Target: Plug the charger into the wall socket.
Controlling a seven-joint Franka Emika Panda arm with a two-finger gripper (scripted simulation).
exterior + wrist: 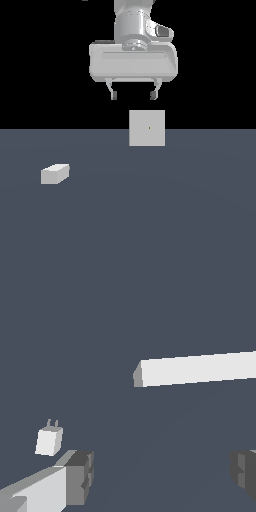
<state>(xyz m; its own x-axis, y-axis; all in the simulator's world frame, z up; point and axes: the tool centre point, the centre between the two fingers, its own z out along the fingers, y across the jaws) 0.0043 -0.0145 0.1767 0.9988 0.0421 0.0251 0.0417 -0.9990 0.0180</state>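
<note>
Hanging wide open and empty, claw (pixel 133 95) above wall socket (pixel 147 128), charger (pixel 55 173) well apart toward exterior view's left

The wall socket (pixel 147 128) is upright, clear of the surface (pixel 150 210), near the middle of the exterior view and toward the back. The charger (pixel 55 173) lies flat on the surface, well apart from the socket, toward the exterior view's left and nearer the camera. The tool (pixel 133 93) hangs above the socket, clear of it and of the surface, with its fingers (pixel 113 92) pointing down. In the wrist view the charger (pixel 49 440) sits apart from the socket (pixel 197 369), with two prongs at one end.
</note>
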